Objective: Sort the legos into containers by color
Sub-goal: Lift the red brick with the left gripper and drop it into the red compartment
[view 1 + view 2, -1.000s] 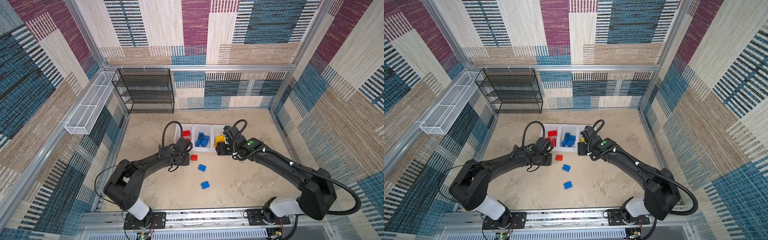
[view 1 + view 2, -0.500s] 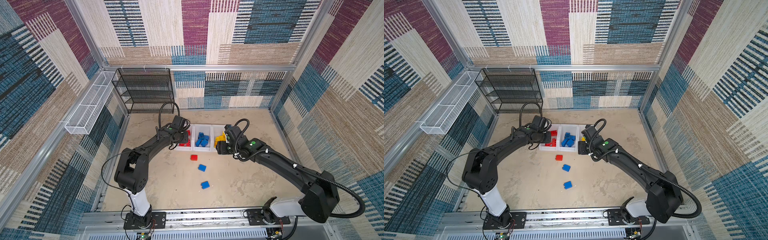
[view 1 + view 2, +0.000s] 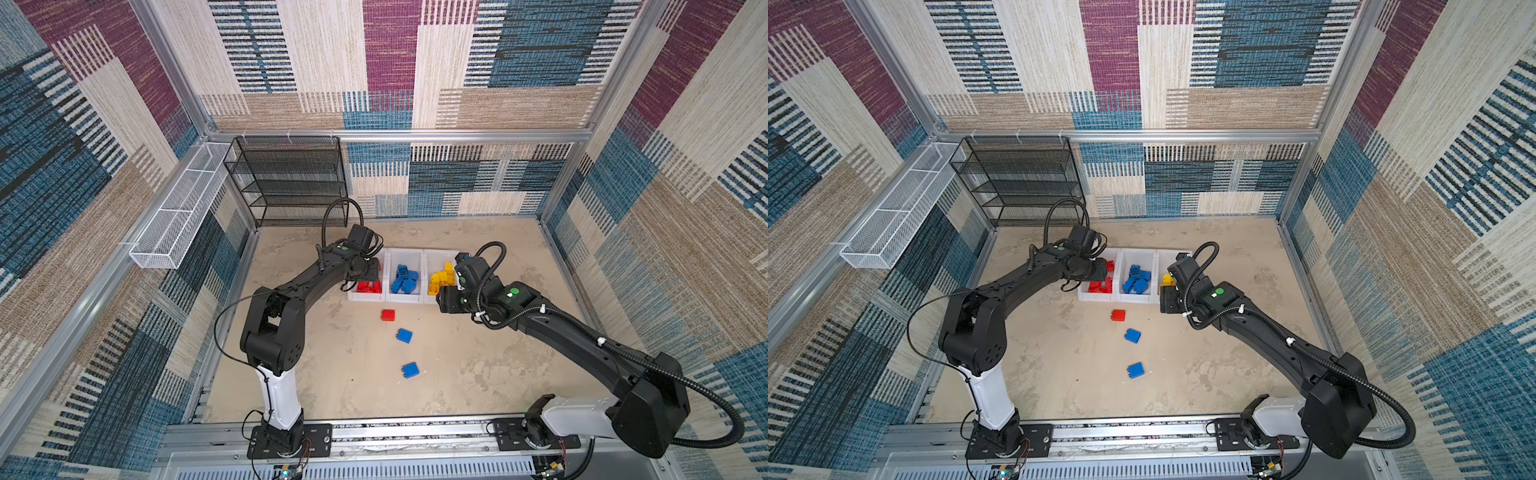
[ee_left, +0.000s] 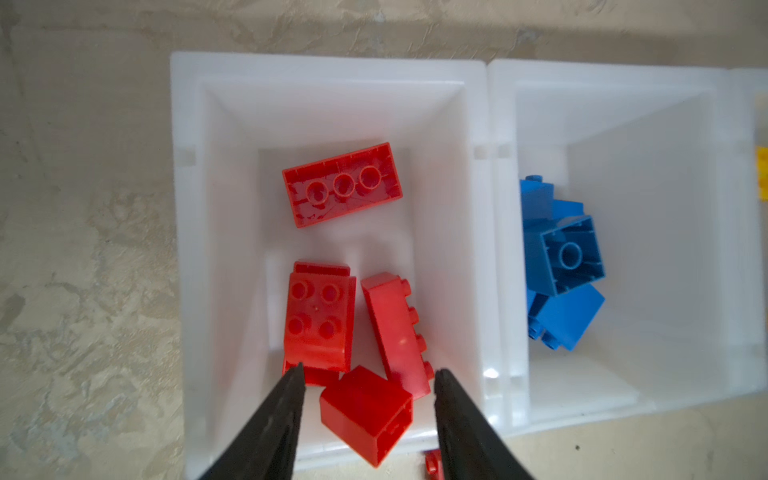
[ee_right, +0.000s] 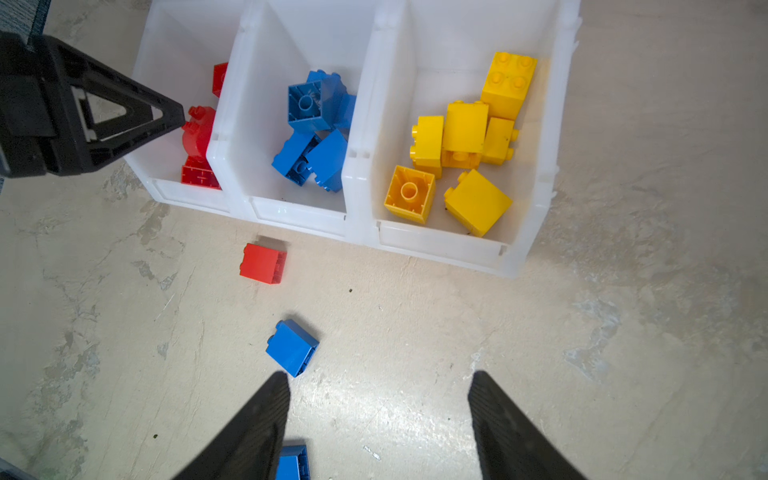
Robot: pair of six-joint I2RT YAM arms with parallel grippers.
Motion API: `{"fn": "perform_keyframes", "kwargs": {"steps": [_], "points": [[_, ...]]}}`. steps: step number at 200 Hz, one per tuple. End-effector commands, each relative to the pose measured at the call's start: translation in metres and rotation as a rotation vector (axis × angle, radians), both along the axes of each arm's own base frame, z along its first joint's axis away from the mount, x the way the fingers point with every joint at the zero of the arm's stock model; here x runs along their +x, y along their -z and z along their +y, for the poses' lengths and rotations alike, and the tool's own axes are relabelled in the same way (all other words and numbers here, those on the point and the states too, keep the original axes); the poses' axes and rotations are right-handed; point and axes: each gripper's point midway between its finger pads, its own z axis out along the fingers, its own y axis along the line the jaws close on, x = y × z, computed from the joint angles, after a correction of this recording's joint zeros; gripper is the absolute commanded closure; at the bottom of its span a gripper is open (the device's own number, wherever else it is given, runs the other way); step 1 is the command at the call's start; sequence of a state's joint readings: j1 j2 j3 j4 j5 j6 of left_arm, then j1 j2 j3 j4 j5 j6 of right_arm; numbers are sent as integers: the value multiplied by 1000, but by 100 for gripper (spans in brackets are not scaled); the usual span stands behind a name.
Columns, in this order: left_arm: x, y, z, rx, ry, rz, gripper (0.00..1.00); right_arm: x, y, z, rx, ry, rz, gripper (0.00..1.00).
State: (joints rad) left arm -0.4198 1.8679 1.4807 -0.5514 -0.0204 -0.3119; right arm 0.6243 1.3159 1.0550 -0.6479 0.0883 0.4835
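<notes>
In both top views the three white bins [image 3: 405,297] stand in a row mid-table, well apart from the black rack [image 3: 291,183] and wire basket [image 3: 178,216] at the back left. Bare tabletop [image 3: 478,365] lies open in front of them, broken only by a loose red brick [image 3: 387,315], a blue brick [image 3: 404,335] and a second blue brick [image 3: 410,370] nearer the front edge. The left gripper [image 3: 370,274] hangs over the leftmost bin [image 3: 362,297]; the right gripper [image 3: 441,301] hovers higher by the front corner of the rightmost bin [image 3: 436,255].

The left wrist view shows the left gripper's fingers [image 4: 270,424] spread, a tipped red brick [image 4: 365,411] between them inside the bin, seemingly touching neither. Beyond it lie other red bricks [image 4: 343,185].

The right wrist view shows that gripper's fingers [image 5: 507,424] wide apart over bare tabletop, pinching nothing. The blue brick lies just beside one fingertip; the second is half hidden behind that finger. The rightmost bin holds yellow bricks [image 5: 465,133].
</notes>
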Motion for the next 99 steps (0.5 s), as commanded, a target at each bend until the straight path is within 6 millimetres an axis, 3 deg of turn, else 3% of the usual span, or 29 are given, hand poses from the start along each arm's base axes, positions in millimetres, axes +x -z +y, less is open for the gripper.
{"fn": "perform_keyframes", "kwargs": {"steps": [1,50,99], "points": [[-6,-12,-3,-25,26,-17,43,8,-2,6,4,-19,-28,29],[-23,-35,-3,-87,37,-44,40,14,2,15,18,-41,-29,29],[-63,-56,9,-144,31,-89,40,15,25,26,19,-75,20,30]]}}
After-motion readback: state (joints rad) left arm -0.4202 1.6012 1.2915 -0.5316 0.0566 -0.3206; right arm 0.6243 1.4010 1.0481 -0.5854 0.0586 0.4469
